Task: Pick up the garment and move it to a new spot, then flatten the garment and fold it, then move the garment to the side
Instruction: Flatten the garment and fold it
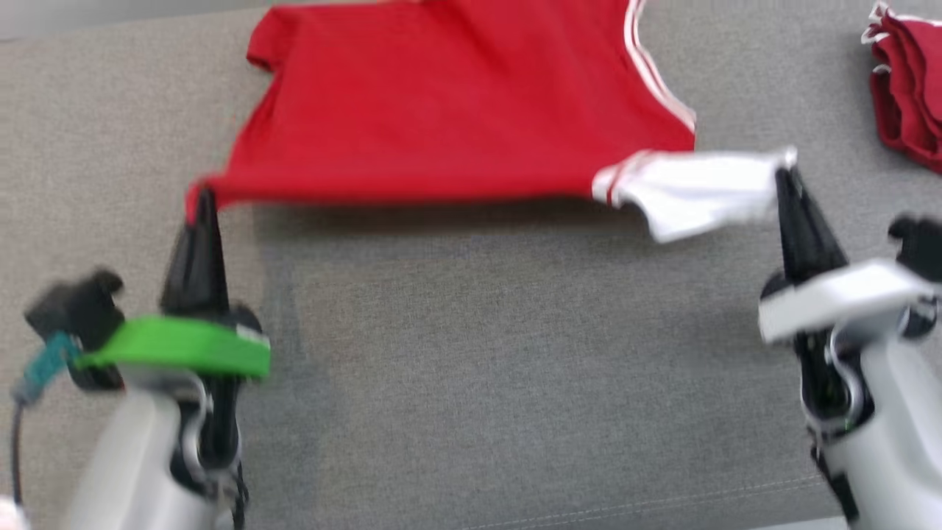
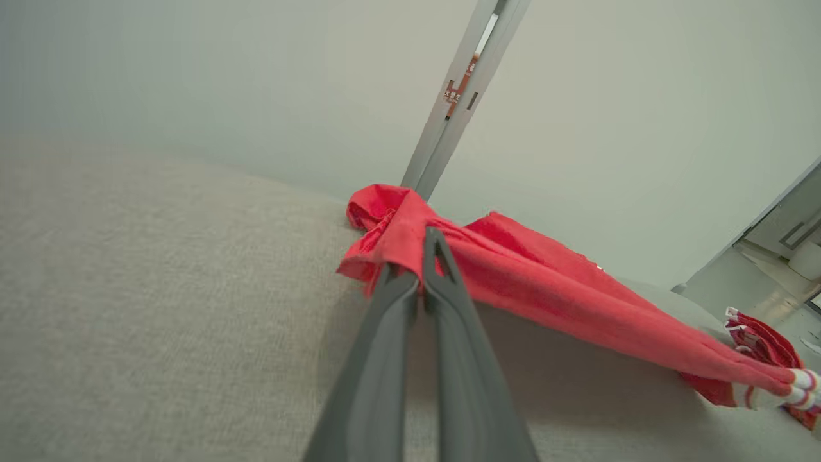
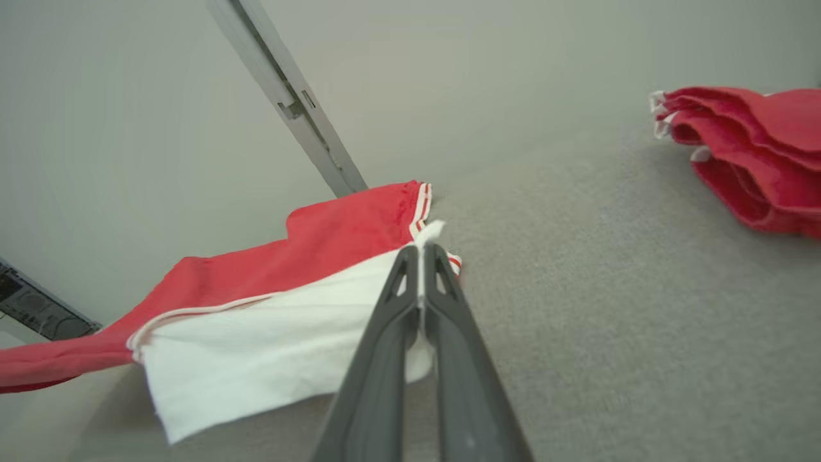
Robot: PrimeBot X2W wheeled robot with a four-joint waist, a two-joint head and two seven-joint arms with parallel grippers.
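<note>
Between left tool [image 1: 204,197] and right tool [image 1: 786,175] stretches the garment [image 1: 456,110] — pinched.

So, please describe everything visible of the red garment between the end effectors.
The garment is red, of soft knit cloth, with a short sleeve, white stripes along one edge and a white panel. Its near edge hangs stretched above the grey fabric surface; the far part lies on it. The left end effector pinches the red corner, the right end effector the white corner.
</note>
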